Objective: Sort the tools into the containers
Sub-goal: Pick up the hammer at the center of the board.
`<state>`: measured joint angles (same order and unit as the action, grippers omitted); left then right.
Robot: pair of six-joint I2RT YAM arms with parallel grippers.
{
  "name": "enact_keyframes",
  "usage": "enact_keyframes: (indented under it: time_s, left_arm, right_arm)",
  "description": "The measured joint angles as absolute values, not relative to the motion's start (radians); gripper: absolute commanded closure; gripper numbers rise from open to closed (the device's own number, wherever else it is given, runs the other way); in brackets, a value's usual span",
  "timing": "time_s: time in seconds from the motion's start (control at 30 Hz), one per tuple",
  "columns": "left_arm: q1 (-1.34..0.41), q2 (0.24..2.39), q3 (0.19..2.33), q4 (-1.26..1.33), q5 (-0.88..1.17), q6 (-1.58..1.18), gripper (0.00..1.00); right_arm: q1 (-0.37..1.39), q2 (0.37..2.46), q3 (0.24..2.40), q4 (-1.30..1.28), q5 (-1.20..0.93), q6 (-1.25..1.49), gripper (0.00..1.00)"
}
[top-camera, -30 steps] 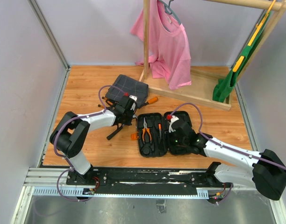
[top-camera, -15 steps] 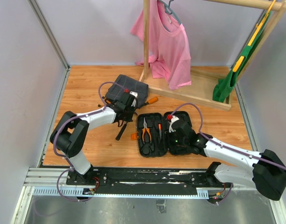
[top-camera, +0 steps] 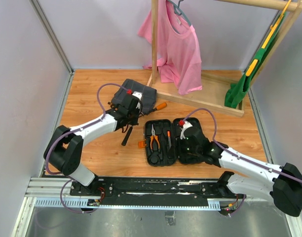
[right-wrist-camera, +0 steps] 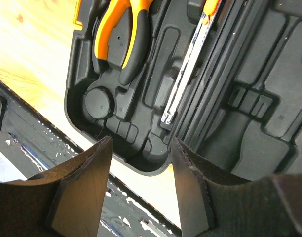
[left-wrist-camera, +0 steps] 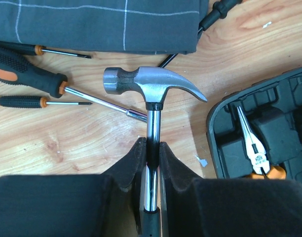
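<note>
Top view: the open black case (top-camera: 158,158) sits low-centre with pliers (top-camera: 154,140) in its left half, and the right gripper (top-camera: 187,143) hovers over the right half.

Left wrist cam: left gripper (left-wrist-camera: 152,148) pinched tight on the hammer (left-wrist-camera: 146,86) shaft. Screwdrivers (left-wrist-camera: 27,74) lie at left, checked cloth (left-wrist-camera: 92,24) up top. The pliers' tiny stamp is unreadable.

Right wrist cam: jaws spread, gripping nothing.

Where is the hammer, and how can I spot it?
Find the dark grey checked cloth on the wooden table. On its near side, left of the open black tool case, the left gripper clamps a shiny shaft: that is the hammer. Unlike the slim screwdrivers beside it, it has a chunky steel head with a curved claw.
</note>
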<state>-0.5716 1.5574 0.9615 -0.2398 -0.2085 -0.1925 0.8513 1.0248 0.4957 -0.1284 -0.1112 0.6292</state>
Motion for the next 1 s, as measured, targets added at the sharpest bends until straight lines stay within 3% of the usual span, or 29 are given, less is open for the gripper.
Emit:
enact_keyframes:
  time_s: [0.47, 0.7, 1.0]
  left_arm:
    - [-0.585, 1.277, 0.863, -0.227, -0.239, -0.435, 1.0]
    - [-0.703, 1.135, 0.85, -0.233, -0.413, -0.666, 0.99]
    - [-0.879, 1.134, 0.875, -0.347, -0.643, -0.933, 1.0]
  right_arm:
    - [0.851, 0.878, 0.497, -0.125, -0.049, 0.646, 0.37]
    - [0.857, 0.842, 0.531, -0.101, -0.017, 0.681, 0.36]
    - [1.004, 0.875, 0.605, 0.0, 0.059, 0.688, 0.29]
